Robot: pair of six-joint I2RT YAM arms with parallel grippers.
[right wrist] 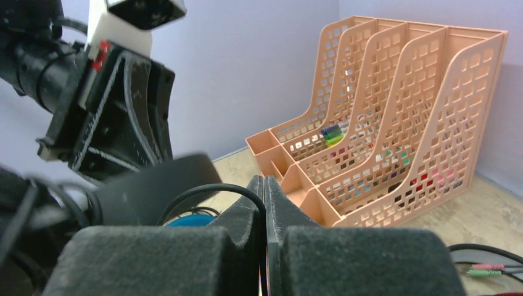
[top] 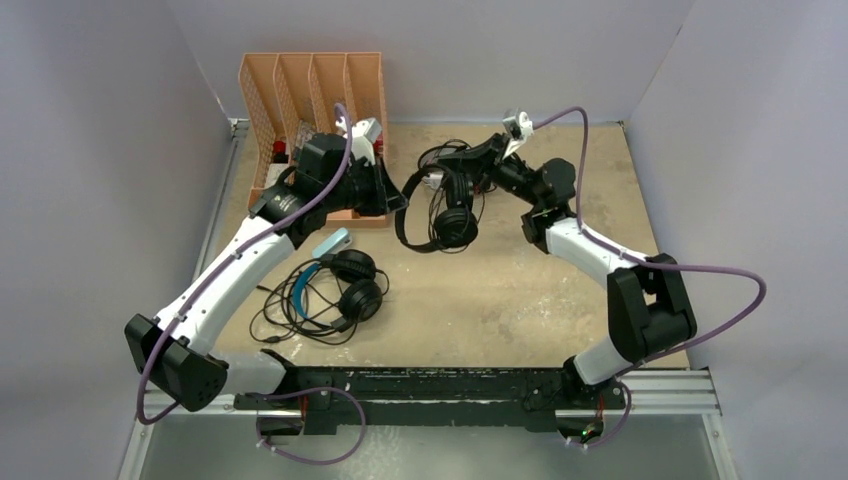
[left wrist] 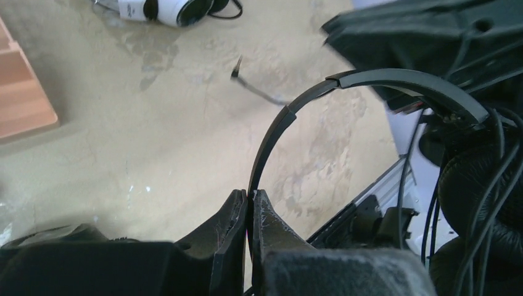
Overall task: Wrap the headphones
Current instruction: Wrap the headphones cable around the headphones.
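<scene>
**Black headset held up by two pincers**

The black headset (top: 455,225) is held up over the middle of the table (top: 520,300), between the two arms. Its thin band (left wrist: 370,80) is pinched in the left pincer (left wrist: 250,203), and the jaws are shut tight on it. The right pincer (right wrist: 265,185) is shut too. A thin black cable (right wrist: 203,190) is seen running into its tips, so the cable seems to be nipped there.

The headset is judged to be light. The band is thought to be stiff but springy, and it could be snapped if bent too far. The ear cups look soft and squashy, so a poor hold would be given there. The cable is floppy and thin, and it can be tangled or dropped with ease. The band is the best place to be held, with the cable taken near its loose end for winding.

From above, the band is seen as a bow. It is curved from the left pincer round to the cups, which are hung nearer the right arm. The long way of the headset is laid roughly from left to right.

The blue headset (top: 335,285) is laid flat on the table by the left arm.
</scene>
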